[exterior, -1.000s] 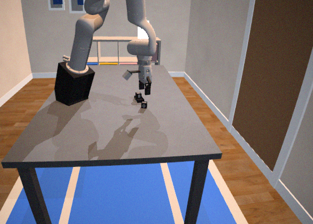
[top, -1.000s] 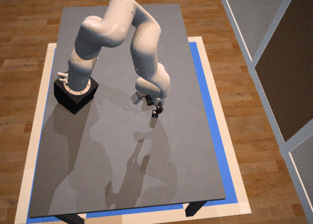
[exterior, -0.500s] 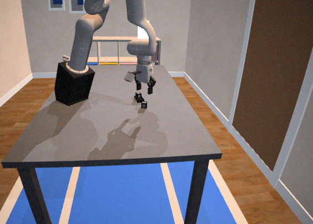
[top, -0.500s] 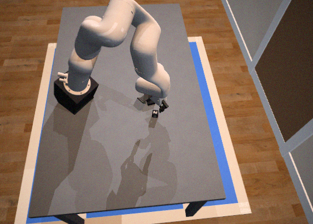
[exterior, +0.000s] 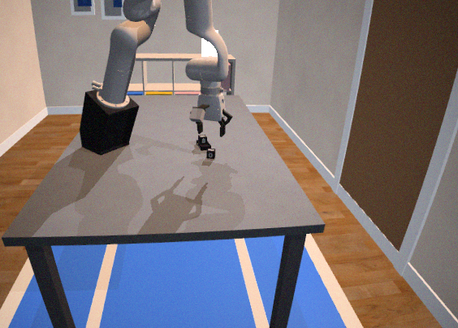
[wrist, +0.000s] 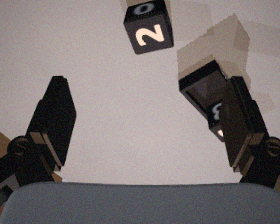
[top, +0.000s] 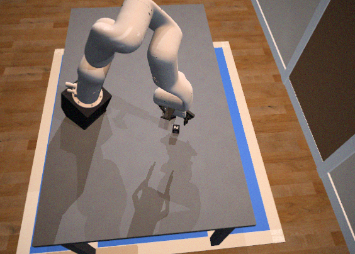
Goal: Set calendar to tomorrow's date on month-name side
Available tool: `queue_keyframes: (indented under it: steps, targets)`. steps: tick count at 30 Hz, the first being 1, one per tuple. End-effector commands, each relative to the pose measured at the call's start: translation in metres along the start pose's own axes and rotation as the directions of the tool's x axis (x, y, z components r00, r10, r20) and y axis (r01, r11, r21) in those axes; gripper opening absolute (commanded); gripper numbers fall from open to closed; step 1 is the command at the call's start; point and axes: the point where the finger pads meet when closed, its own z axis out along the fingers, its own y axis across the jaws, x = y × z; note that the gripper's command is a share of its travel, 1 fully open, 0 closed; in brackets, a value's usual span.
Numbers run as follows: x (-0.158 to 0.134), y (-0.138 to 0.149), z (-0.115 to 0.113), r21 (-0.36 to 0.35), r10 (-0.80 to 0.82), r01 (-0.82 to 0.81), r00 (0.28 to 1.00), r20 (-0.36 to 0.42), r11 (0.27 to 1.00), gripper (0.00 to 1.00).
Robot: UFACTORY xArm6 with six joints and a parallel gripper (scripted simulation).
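Note:
A black cube [wrist: 148,26] lies alone on the grey table, with a white 2 on top and a 0 on one side. It also shows in the top view [top: 175,129] and the exterior view [exterior: 210,153]. The small dark tray [wrist: 205,90] stands just beside it, holding a second cube [exterior: 202,140] whose digit I cannot read. My gripper [wrist: 147,96] is open and empty, hovering above the table, also seen in the exterior view [exterior: 211,130]. Its right finger partly hides the tray in the wrist view. The loose cube lies just past the fingertips. The month's name is not visible.
The arm's black base [top: 85,105] stands at the table's left. The table's right edge [top: 233,113] runs some way right of the cubes. A wall with a dark panel stands to the right of the table.

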Motion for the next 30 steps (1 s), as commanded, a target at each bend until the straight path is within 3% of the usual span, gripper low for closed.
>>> queue_keyframes:
  steps: [1, 9, 10, 30]
  targets:
    - [-0.0003, -0.0007, -0.0009, -0.035, -0.153, 0.153, 0.988, -0.001, 0.988, 1.00]
    - [-0.0002, -0.0005, -0.0011, -0.035, -0.279, 0.279, 0.960, 0.003, 0.960, 1.00]
    - [-0.0002, -0.0005, -0.0011, -0.035, -0.279, 0.279, 0.960, 0.003, 0.960, 0.49]
    - [-0.0002, -0.0005, -0.0011, -0.035, -0.279, 0.279, 0.960, 0.003, 0.960, 0.49]
